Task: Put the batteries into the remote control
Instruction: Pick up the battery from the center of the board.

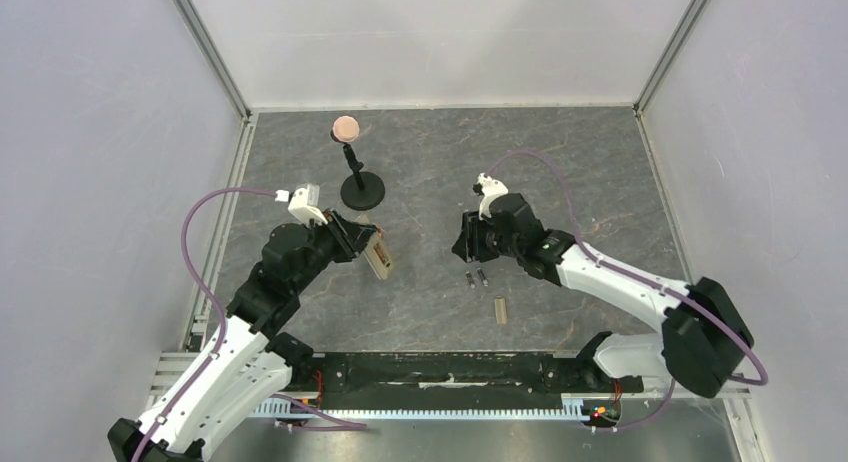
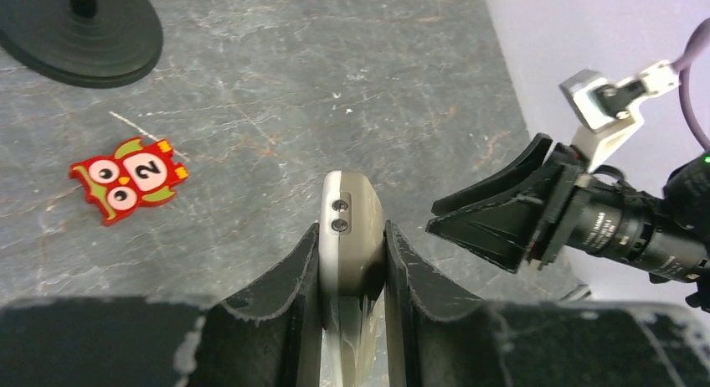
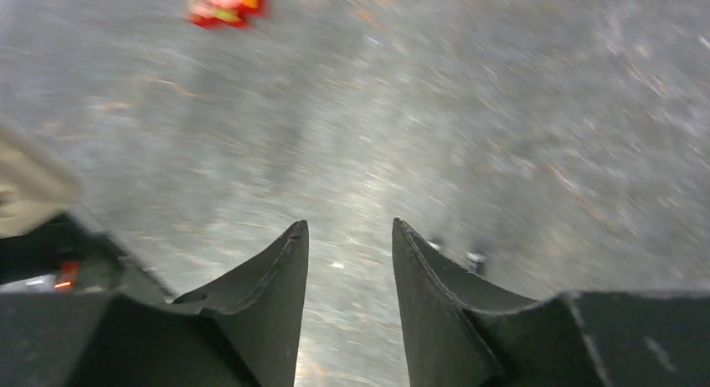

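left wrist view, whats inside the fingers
The remote control, clamped between the left fingers; its end with two small dark dots sticks out. The rest of its body shows in the gap between the fingers.

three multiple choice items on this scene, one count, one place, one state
1. How many batteries are in view? A one; B two; C four.
2. They lie: A inside the remote control; B in the left pincer; C on the table near the right pincer.
3. The left pincer is: A open and empty; B shut on the remote control; C shut on a battery.

Key: 1 B, a pair lies side by side; 2 C, both rest on bare table; 3 B, it clamps the remote's sides.
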